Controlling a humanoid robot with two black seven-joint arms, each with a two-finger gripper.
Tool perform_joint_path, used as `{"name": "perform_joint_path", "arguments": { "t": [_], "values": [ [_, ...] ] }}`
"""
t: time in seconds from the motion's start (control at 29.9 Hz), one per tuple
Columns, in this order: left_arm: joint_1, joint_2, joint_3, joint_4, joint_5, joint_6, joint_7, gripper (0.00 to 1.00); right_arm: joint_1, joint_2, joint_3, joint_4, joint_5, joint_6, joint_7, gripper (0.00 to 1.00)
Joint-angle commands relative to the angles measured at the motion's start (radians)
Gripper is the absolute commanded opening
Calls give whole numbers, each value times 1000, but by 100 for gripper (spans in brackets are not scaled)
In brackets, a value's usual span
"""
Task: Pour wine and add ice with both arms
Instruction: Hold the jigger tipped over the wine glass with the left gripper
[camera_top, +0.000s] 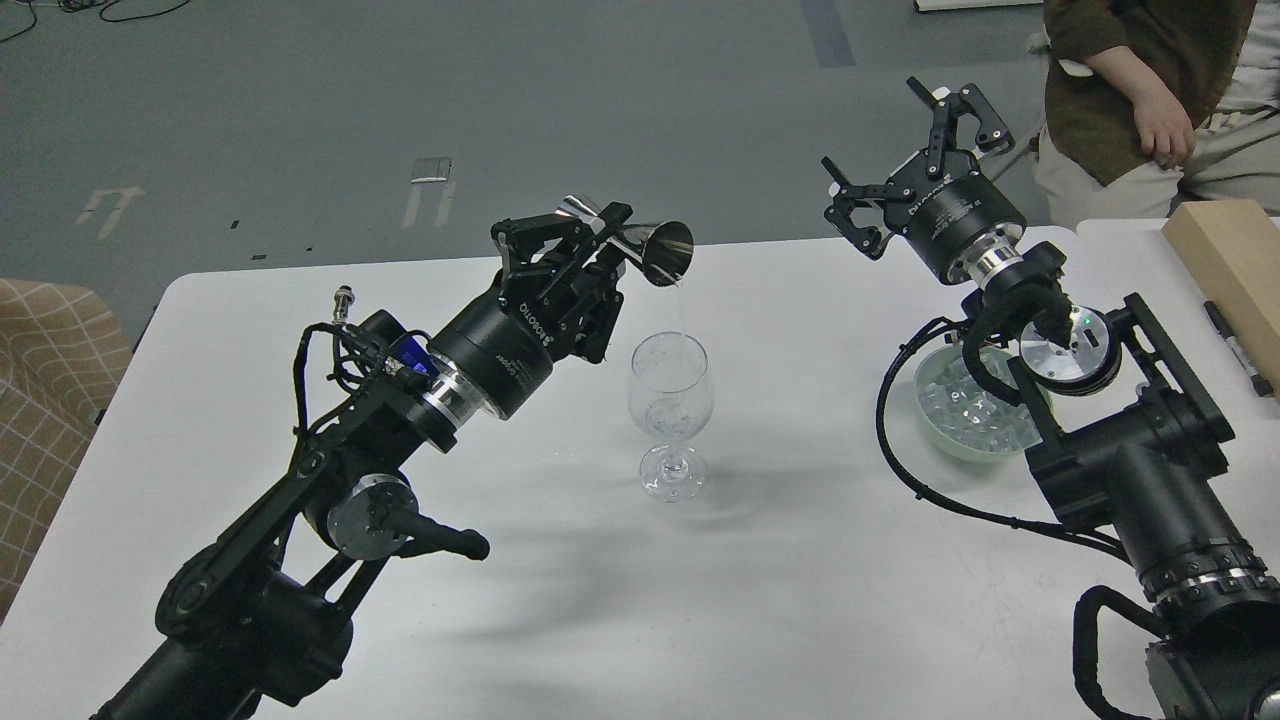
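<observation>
A clear stemmed wine glass (671, 412) stands upright at the middle of the white table (760, 590). My left gripper (592, 245) is shut on a silver double-ended jigger (640, 245), tipped on its side above the glass. A thin clear stream falls from its mouth into the glass. My right gripper (900, 150) is open and empty, raised above the table's far right. Below its arm a pale green bowl (950, 440) holds several clear ice cubes (965, 410), partly hidden by the arm and cables.
A person (1150, 90) sits beyond the table's far right corner. A wooden box (1235, 265) and a black pen (1235, 345) lie on a second table at the right. A checked cushion (45, 400) shows at the left edge.
</observation>
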Motion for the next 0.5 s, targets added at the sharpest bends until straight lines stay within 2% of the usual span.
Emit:
{"name": "perform_joint_path", "arguments": {
  "t": [0.0,0.47],
  "values": [
    [0,0,0,0,26,0,-18,0,0,0,1,0,0,0,0,100],
    [-2,0,0,1,70,0,-35,0,0,0,1,0,0,0,0,100]
  ]
}}
